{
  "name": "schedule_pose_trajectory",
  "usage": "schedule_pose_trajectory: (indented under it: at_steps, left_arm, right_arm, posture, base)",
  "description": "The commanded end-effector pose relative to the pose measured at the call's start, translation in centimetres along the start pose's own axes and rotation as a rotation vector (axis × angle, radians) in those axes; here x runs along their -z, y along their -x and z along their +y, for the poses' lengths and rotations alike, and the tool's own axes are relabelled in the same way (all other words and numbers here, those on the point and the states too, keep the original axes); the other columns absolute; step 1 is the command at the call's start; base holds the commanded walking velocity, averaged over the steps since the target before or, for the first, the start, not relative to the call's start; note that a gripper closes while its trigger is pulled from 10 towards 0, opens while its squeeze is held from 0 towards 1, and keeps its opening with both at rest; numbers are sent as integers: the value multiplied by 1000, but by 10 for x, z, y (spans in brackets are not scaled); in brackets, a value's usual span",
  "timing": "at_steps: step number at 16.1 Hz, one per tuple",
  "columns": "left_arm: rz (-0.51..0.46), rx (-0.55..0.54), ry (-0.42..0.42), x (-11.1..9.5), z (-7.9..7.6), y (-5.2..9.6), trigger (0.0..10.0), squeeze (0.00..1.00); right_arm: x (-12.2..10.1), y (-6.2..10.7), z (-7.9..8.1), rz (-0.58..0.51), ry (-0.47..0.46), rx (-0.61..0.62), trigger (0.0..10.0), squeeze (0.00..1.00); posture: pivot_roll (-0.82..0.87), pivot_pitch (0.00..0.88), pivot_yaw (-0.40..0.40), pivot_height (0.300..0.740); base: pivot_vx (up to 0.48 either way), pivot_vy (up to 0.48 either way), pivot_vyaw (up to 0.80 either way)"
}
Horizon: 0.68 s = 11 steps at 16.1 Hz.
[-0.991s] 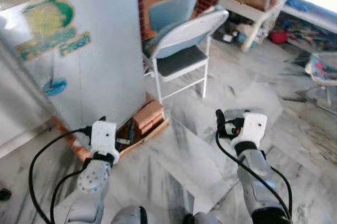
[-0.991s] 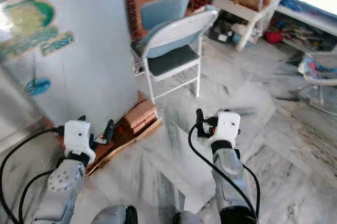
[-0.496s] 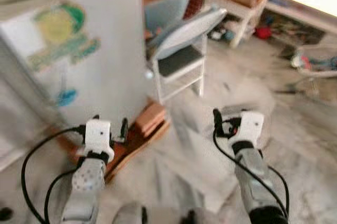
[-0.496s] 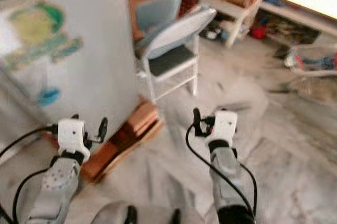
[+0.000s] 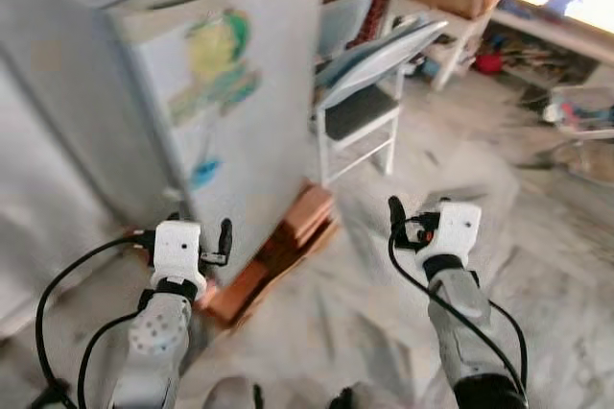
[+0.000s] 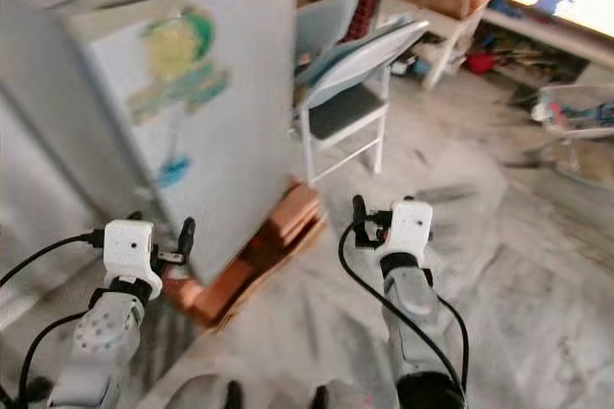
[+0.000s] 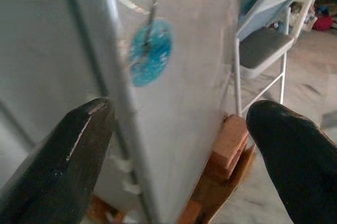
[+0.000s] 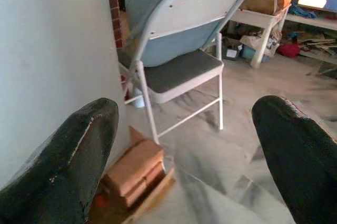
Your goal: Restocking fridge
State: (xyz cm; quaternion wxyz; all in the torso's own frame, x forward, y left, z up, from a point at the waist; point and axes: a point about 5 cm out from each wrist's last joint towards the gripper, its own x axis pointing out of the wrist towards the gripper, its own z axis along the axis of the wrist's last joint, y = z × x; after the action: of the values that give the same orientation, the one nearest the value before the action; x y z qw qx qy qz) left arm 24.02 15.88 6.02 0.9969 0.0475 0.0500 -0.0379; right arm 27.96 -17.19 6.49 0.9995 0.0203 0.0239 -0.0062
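The fridge (image 5: 201,111) stands upright, propped on bricks (image 5: 288,241), ahead and to the left — its corner edge faces the left gripper (image 7: 179,140), the nearer one. Both it and the right gripper (image 8: 184,150) are spread wide, empty.

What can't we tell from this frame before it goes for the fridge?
- Fridge contents: the door is shut in the eye views.
- Door sticker wording: blurred in both eye views.
- Fridge handle: none made out; the left wrist view is cut off by the picture's edges.
- Items to restock: both the left claw and right claw are open, holding nothing.
- Shelf clutter: too small and blurred.
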Motion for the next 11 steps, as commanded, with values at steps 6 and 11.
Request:
schedule_pose_trajectory:
  at_steps: [6, 11]
  left_arm:
    - [6, 33, 20, -3, -10, 0, 10000, 0]
    - [10, 40, 17, -4, -11, 1, 10000, 0]
  right_arm:
    - [3, 2, -14, 18, 18, 46, 10000, 0]
    - [3, 3, -14, 19, 21, 43, 10000, 0]
  posture:
    - [150, 84, -41, 740]
    - [148, 87, -42, 740]
  base:
    - [0, 132, 0]
    - [0, 478, -160]
